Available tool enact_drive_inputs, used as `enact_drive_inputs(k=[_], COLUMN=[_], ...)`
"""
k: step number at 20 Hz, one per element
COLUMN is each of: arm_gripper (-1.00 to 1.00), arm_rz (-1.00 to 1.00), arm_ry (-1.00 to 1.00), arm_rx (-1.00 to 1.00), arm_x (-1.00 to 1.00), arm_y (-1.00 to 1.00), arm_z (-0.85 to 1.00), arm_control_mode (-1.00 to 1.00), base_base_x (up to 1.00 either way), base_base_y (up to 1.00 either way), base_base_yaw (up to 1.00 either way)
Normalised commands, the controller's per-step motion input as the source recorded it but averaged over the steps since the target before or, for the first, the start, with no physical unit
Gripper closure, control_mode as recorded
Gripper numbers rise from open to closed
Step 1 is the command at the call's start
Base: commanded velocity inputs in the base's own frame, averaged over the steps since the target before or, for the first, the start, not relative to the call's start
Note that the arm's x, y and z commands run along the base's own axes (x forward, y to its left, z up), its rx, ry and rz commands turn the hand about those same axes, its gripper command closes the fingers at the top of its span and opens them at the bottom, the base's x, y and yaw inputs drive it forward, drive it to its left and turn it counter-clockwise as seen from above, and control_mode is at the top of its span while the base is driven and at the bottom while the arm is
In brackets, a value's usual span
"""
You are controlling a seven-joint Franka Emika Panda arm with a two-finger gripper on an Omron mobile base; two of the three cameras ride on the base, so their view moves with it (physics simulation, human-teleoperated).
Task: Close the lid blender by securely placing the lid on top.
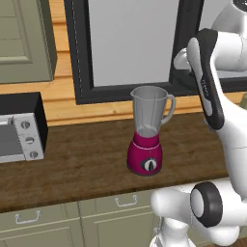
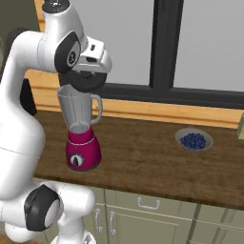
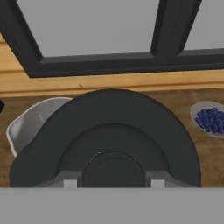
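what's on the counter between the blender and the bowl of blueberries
Nothing: in the right base view, bare wooden counter runs from the blender to the bowl of blueberries.

Dark wood worktop (image 1: 87, 169) along the wall under the window. Blender (image 1: 146, 130) stands upright on it, roughly mid-worktop. Toaster oven (image 1: 19, 128) sits on the worktop well left of the blender. Bowl of blueberries (image 2: 194, 140) rests on the worktop well right of the blender.
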Motion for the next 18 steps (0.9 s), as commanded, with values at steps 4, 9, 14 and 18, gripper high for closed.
enact_drive_inputs(k=[4, 9, 14, 18], arm_gripper=[1.0, 1.0, 1.0, 1.0], arm_rz=[0.0, 0.0, 0.0, 0.0], arm_ry=[0.07, 0.13, 0.14, 0.15], arm_rx=[0.0, 0.0, 0.0, 0.0], arm_x=[0.05, 0.17, 0.26, 0.33], arm_y=[0.59, 0.51, 0.34, 0.33], arm_z=[0.0, 0.0, -0.05, -0.14], arm_control_mode=[-1.0, -1.0, -1.0, -1.0], base_base_x=[0.0, 0.0, 0.0, 0.0], base_base_y=[0.0, 0.0, 0.0, 0.0], base_base_yaw=[0.0, 0.0, 0.0, 0.0])
